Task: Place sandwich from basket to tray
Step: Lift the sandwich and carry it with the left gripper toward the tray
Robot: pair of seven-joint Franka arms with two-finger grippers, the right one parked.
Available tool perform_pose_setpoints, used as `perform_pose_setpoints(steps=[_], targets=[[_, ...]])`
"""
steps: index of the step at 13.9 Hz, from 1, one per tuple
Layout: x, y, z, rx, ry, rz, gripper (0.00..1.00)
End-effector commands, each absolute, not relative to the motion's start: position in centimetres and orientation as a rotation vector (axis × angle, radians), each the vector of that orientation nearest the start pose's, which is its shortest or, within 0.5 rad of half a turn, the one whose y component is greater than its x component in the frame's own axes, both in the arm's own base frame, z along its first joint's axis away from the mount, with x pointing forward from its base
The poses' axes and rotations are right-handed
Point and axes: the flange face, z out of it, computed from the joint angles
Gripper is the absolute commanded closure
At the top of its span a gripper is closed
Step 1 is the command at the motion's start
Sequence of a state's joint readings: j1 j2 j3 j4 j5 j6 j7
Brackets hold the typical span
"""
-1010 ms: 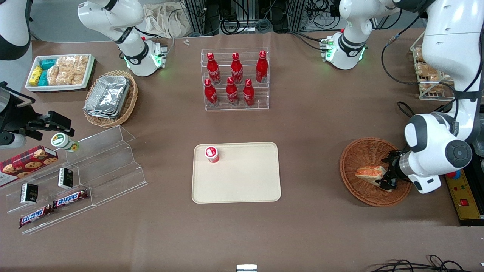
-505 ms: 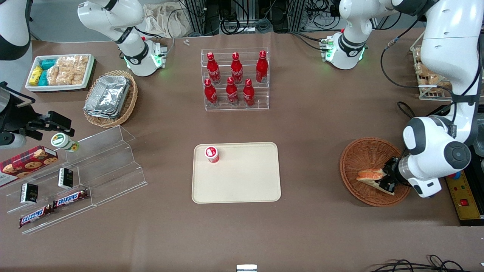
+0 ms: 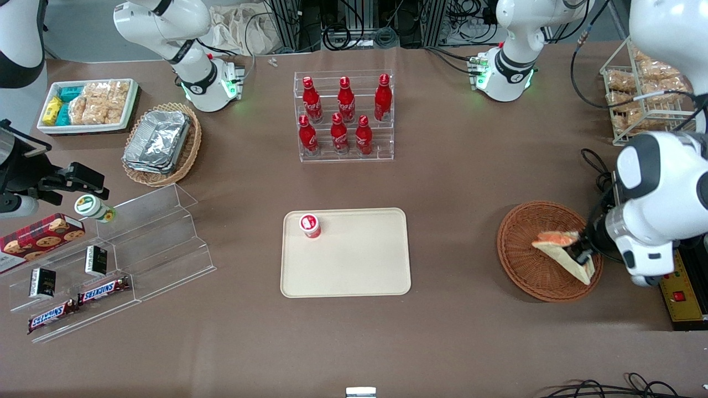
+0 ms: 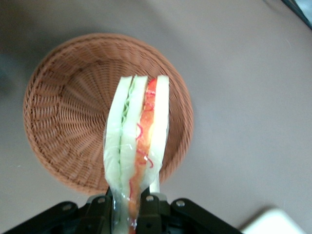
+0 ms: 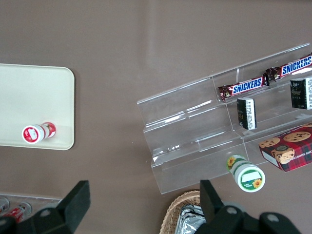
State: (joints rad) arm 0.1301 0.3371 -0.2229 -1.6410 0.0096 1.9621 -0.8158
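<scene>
My left gripper is shut on the sandwich, a wrapped triangular wedge of white bread with orange-red and green layers, and holds it up above the round brown wicker basket. The wrist view has the sandwich clamped edge-on between the black fingers, with the basket bare beneath it. The cream-beige tray lies flat at the table's middle, toward the parked arm from the basket.
A small red-capped bottle stands on the tray's corner. A clear rack of red bottles stands farther from the camera. A wire rack of snack bags and a yellow control box sit at the working arm's end.
The gripper has risen with the sandwich, lifting it off the basket floor and tilting it so its pointed end hangs down; the arm's wrist has moved up and toward the table's edge.
</scene>
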Motion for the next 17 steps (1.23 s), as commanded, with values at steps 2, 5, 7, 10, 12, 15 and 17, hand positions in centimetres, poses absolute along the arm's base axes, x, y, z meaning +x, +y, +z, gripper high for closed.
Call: perform_pose_setpoints(steps=[2, 5, 7, 10, 12, 15, 17], targets=[[63.8, -15.6, 43.9, -3.103, -0.761, 0.057, 1.00], [61.7, -24.6, 43.1, -3.160, -0.505, 0.050, 1.00], [61.3, -29.0, 41.3, -3.216, -0.335, -0.007, 0.95], [61.7, -33.0, 36.4, -3.264, -0.009, -0.051, 1.00], [61.4, -36.8, 33.7, -3.272, 0.100, -0.054, 1.00], [61.3, -40.8, 29.9, -3.250, 0.156, -0.045, 1.00], [60.6, -41.8, 27.3, -3.217, 0.122, -0.028, 1.00]])
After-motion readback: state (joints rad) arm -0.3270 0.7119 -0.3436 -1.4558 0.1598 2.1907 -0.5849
